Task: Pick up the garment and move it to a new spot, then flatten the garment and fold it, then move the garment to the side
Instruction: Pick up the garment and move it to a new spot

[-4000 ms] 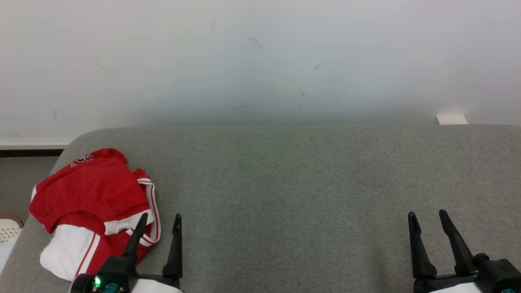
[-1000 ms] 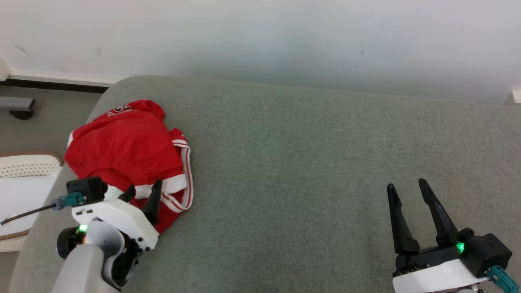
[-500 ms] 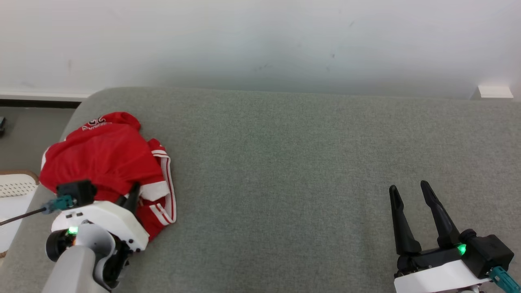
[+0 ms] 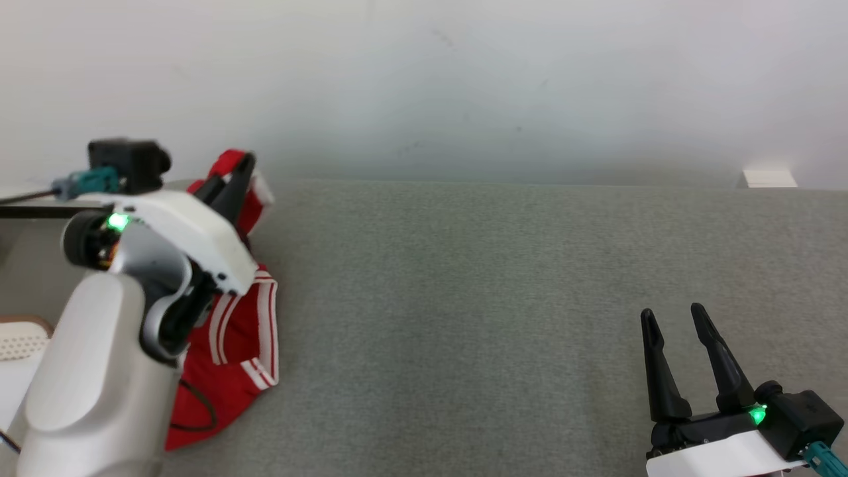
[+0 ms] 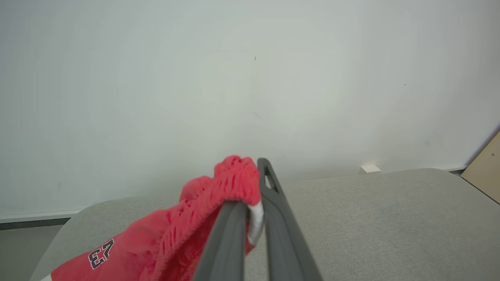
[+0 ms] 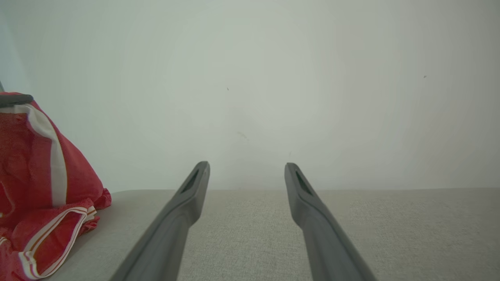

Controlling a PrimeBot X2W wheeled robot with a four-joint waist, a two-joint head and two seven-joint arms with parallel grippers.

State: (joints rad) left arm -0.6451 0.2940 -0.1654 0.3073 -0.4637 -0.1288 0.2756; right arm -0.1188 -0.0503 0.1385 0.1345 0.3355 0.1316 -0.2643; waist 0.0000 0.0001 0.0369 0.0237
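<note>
L gripper (image 4: pixel 240 169): clamped tight on a red/white fold of the garment (image 4: pixel 238 331); held above the grey pad (image 4: pixel 464 298), far-left end.
Garment: top edge pinched betw. the fingers; the rest is hung below the L gripper, lower part draped on the pad.
R gripper (image 4: pixel 672 311): fingers held apart, nothing gripped; at pad's right, well apart from garment.

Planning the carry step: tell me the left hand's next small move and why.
Probably raise the left hand a little higher and carry the garment toward the bare middle of the cushion. That hand is shut on the cloth's edge and lifted, yet the lower part lies on the cushion near its left end. The right hand is open, apart from the cloth.
</note>
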